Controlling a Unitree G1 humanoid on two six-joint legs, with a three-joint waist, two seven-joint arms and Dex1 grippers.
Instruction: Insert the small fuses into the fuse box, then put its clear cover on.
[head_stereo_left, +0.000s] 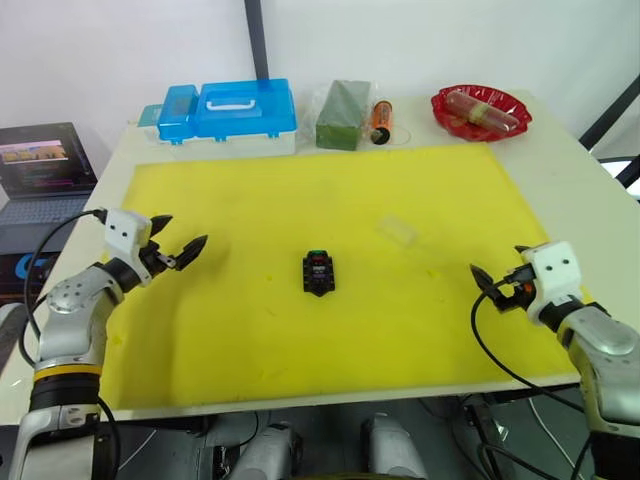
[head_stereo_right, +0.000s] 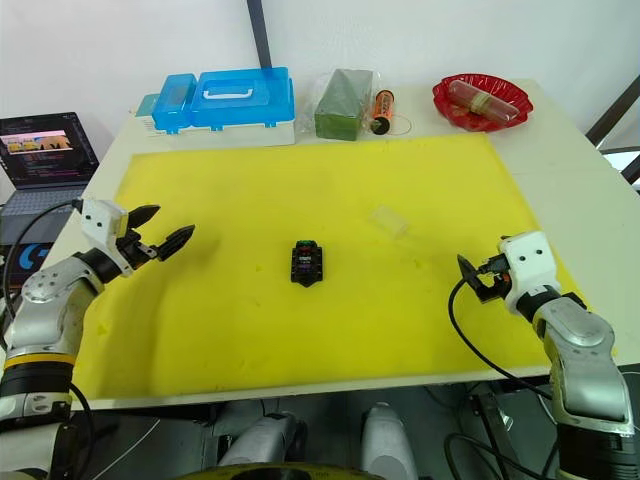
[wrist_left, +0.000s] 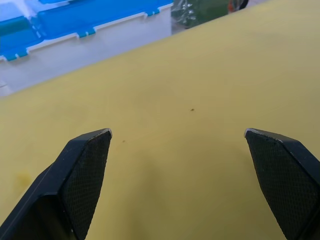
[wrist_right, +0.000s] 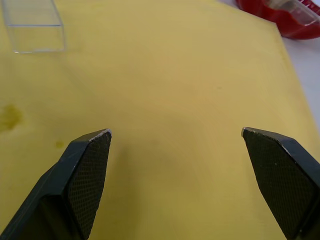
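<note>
fuse box (head_stereo_left: 318, 273) sits near the middle of the yellow mat (head_stereo_left: 250, 330), a small black block with coloured fuses (head_stereo_left: 317, 267) already in the slots on its top; i can see a bit of green and red there, but the single chips are too small to tell apart. clear cover (head_stereo_left: 397, 231) lies flat on the mat behind the box and toward the robot's right, apart from it, not on it. in the right wrist view the same cover (wrist_right: 34, 25) shows as an empty transparent cap on the yellow surface.

left gripper (head_stereo_left: 178, 247) hangs over the left part of the mat, well apart from the box, with its two black fingers (wrist_left: 82, 175) spread wide and nothing between them. right gripper (head_stereo_left: 484, 283) is over the right edge of the mat, also well apart from the box, its fingers (wrist_right: 80, 177) wide and empty too.

behind the mat, on the white table (head_stereo_left: 560, 160), stand a blue plastic case (head_stereo_left: 228, 110) with a white handle, a dark green block (head_stereo_left: 341, 115) in plastic wrap, a small orange cylinder (head_stereo_left: 380, 118) beside it, and a red bowl (head_stereo_left: 480, 112) with something wrapped inside. a laptop (head_stereo_left: 42, 170) is at the far left, off the table.
</note>
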